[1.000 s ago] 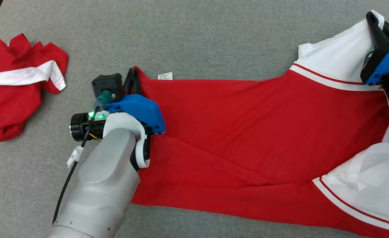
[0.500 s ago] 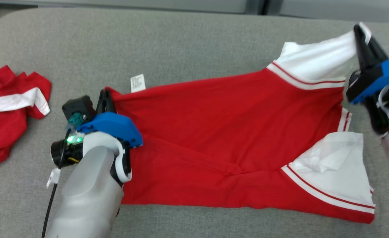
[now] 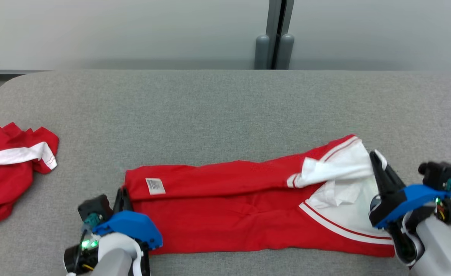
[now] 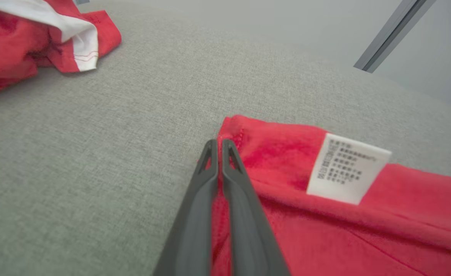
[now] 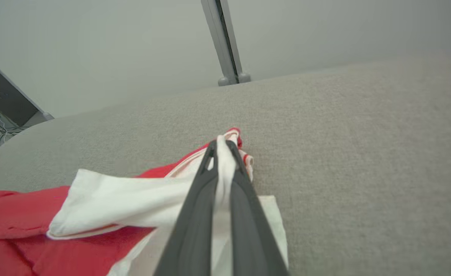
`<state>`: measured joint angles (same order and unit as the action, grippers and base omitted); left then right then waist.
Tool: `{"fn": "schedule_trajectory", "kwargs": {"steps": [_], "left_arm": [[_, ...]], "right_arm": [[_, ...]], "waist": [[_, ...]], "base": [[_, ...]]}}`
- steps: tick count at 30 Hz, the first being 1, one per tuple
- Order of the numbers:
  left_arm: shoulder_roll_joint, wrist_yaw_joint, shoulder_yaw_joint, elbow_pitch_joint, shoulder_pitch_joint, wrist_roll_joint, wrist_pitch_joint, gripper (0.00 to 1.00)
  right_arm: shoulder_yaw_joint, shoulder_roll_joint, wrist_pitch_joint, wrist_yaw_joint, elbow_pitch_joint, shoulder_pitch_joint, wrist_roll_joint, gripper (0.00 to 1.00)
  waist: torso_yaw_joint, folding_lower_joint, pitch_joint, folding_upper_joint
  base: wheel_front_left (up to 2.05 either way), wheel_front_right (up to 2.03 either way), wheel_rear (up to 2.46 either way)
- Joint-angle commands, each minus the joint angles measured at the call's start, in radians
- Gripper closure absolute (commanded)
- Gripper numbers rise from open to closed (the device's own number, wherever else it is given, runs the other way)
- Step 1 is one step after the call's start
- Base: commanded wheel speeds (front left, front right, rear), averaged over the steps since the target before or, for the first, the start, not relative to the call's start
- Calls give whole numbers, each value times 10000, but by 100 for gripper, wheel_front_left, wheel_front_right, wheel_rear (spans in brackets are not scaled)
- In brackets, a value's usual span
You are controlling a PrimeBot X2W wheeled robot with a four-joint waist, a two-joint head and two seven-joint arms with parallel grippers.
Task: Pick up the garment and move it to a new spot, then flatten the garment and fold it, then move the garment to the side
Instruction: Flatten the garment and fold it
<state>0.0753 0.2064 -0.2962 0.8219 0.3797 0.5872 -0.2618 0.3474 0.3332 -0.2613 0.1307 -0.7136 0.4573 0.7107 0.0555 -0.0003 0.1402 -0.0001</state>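
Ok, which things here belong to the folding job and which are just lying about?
In the job: half-folded red-and-white garment; left gripper and right gripper, both shut on it.
Lying about: crumpled red garment at the left; grey post behind.

Bare room is offered by the grey felt-covered counter (image 3: 225, 103) beyond the long red-and-white garment (image 3: 229, 207); its left edge is taken by a crumpled red-and-white cloth (image 3: 7, 172).
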Motion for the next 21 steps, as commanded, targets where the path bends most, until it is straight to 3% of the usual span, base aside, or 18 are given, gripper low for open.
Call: {"fn": "schedule_trajectory", "kwargs": {"steps": [1, 14, 15, 16, 17, 20, 21], "left_arm": [[-31, -16, 77, -4, -138, -46, -42, 100], [-230, -142, 474, -234, -1436, -389, -43, 98], [-231, -123, 502, -301, -1488, -461, -43, 64], [-233, -58, 588, -471, -1524, -542, -44, 0], [-235, -13, 707, -670, -1568, -672, -44, 0], [-248, 152, 1008, -1620, -1870, -1397, -42, 0], [-236, 218, 1136, -2400, -2113, -2126, -44, 0]], "right_arm": [[-111, -61, -53, 1, 12, -171, -38, 100], [-924, -798, -54, 1, -358, -1581, -544, 100], [-1016, -839, -54, 1, -431, -1628, -605, 85], [-1081, -873, -54, 1, -472, -1635, -677, 6], [-1227, -885, -54, 1, -393, -1583, -775, 0], [-1768, -945, -52, 1, 20, -1592, -1308, 0], [-2322, -1056, -51, 1, 506, -1757, -1949, 0]], "waist": [[-43, 3, -53, 1], [-51, 3, -505, 1], [-46, 3, -541, 1], [-39, 3, -569, 1], [-38, 3, -592, 1], [-36, 3, -711, 1], [-46, 3, -840, 1]], "base": [[0, 0, 0], [0, 0, 0], [0, 0, 0], [0, 0, 0], [0, 0, 0], [0, 0, 0], [0, 0, 0]]}}
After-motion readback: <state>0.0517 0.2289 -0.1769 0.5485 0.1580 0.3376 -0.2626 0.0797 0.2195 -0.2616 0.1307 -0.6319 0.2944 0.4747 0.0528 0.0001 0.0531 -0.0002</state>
